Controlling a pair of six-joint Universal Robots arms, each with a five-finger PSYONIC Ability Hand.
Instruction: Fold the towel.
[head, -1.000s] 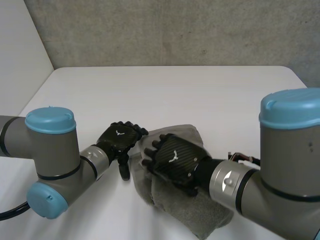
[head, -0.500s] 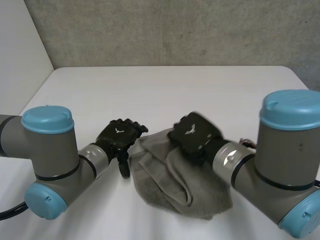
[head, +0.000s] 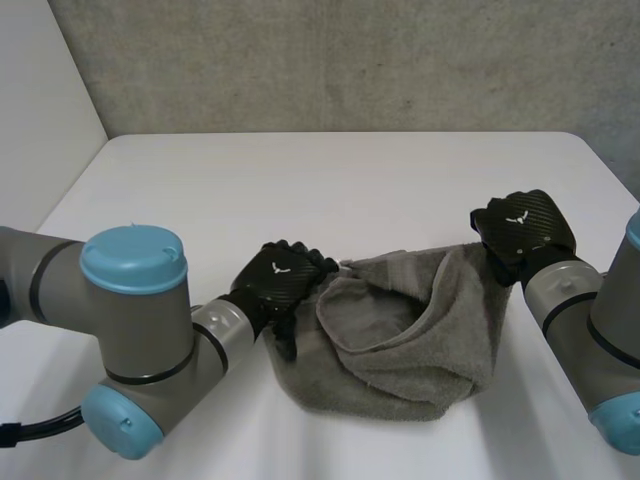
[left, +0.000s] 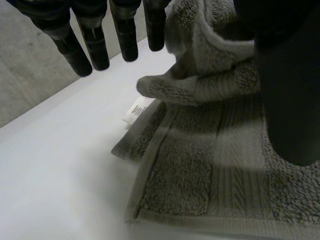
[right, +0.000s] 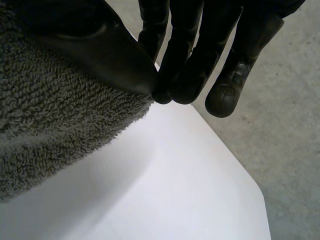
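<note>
Mid-spread, by my reading: the towel (head: 400, 350) sags bunched on the bench (head: 330, 190), my left hand (head: 285, 282) gripping its left edge, my right hand (head: 522, 232) pinching the opposite edge. Next move: draw it flat, then fold.

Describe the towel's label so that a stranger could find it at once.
On the white table lies a grey towel. Near the left hand, a small label sticks out from the towel's edge; it alone is white against the grey cloth.
</note>
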